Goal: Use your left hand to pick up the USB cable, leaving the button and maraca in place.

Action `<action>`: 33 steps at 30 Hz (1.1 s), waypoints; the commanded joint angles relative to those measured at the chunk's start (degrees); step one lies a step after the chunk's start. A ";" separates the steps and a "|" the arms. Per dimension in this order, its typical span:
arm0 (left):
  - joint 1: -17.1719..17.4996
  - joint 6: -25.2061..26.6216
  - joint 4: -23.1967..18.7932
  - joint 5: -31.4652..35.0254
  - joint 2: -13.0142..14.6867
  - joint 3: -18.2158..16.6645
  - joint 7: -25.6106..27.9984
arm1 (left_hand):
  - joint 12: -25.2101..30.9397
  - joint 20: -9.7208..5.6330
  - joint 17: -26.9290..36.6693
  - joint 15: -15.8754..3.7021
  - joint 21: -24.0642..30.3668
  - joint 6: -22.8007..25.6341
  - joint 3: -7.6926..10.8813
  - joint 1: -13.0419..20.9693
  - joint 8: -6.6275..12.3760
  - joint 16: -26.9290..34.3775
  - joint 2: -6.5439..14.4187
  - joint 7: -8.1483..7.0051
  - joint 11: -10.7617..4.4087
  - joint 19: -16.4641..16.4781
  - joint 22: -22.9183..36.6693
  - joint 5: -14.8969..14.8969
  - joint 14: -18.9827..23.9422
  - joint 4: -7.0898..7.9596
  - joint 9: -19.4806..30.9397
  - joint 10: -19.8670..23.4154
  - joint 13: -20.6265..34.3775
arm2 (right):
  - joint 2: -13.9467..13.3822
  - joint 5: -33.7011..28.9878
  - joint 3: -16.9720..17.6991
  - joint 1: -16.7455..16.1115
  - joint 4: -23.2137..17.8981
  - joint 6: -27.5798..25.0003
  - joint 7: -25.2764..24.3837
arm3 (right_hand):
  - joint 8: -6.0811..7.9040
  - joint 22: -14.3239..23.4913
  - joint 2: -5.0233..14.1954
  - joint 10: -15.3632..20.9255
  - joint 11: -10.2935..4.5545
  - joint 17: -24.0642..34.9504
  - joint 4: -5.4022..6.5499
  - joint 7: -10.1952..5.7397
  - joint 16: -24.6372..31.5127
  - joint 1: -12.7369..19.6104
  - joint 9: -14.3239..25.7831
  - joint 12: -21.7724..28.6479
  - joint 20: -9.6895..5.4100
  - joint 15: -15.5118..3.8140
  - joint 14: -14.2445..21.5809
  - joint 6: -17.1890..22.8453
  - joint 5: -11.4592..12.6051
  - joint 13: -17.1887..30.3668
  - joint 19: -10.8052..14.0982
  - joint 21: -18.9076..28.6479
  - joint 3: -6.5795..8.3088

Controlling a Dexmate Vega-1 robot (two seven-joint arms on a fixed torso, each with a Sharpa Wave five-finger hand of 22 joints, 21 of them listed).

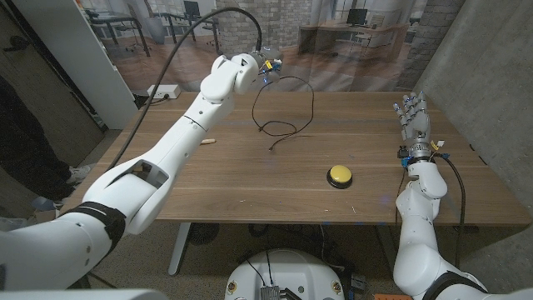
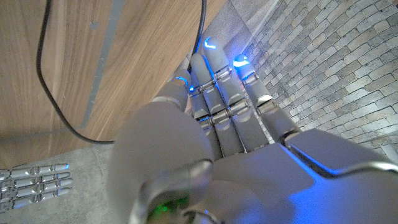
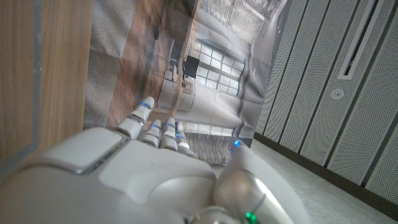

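My left hand (image 1: 265,65) is raised above the far middle of the table and pinches one end of the black USB cable (image 1: 283,129). The cable hangs from it in a loop, and its lower end touches the wood. In the left wrist view the fingers (image 2: 217,81) lie close together, and the USB cable (image 2: 46,81) curves over the table beyond them. The yellow button (image 1: 339,175) sits on the table toward the right front. A small wooden maraca (image 1: 208,141) lies beside my left forearm. My right hand (image 1: 414,117) stands at the right edge with its fingers up and apart, holding nothing.
A white box (image 1: 164,92) with a cord sits at the table's far left corner. A person's dark clothing (image 1: 25,142) shows at the left edge. My right hand (image 2: 34,180) also appears in the left wrist view.
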 commanded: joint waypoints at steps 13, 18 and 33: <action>3.47 -1.17 -1.67 -2.43 0.47 -3.67 14.01 | 0.16 -1.18 0.45 -3.38 1.39 0.90 2.27 0.12 9.05 -0.32 0.48 1.03 -2.83 -0.31 -0.20 0.87 3.46 0.63 9.39 3.17 1.12 | 2.09 -1.26 -1.35 -1.58 -3.11 -0.07 -2.24 | -0.15 0.19 0.09 0.21 0.11 0.22 -0.31 0.40 -0.17 0.68 0.22 -0.14 0.17 0.07 0.53 0.18 0.28 0.21 0.58 -0.02 -0.11; 4.01 -1.35 -2.17 -2.74 0.47 -4.27 16.33 | 0.08 -1.27 0.46 -3.40 1.71 1.04 2.45 0.10 9.15 -0.36 0.42 1.16 -2.64 -0.22 -0.26 1.03 3.85 0.59 9.40 3.31 1.27 | 2.76 -1.44 -1.63 -2.38 -4.50 -0.02 -2.75 | -0.17 0.19 0.10 0.22 0.07 0.22 -0.33 0.42 -0.17 0.71 0.23 -0.15 0.17 0.09 0.54 0.12 0.28 0.21 0.60 -0.03 -0.12; 5.44 -3.57 -2.47 -4.88 0.36 -6.43 24.66 | -0.27 -1.64 0.63 -3.39 2.54 1.40 2.84 -0.08 9.51 -0.58 0.12 1.30 -2.64 -0.31 -0.43 1.57 4.40 0.54 9.59 3.92 1.37 | 5.70 -2.98 -2.97 -6.68 -11.60 -1.50 -4.90 | -0.12 0.19 0.12 0.26 0.08 0.22 -0.37 0.46 -0.19 0.77 0.24 -0.17 0.15 0.08 0.57 0.22 0.29 0.21 0.65 -0.04 -0.14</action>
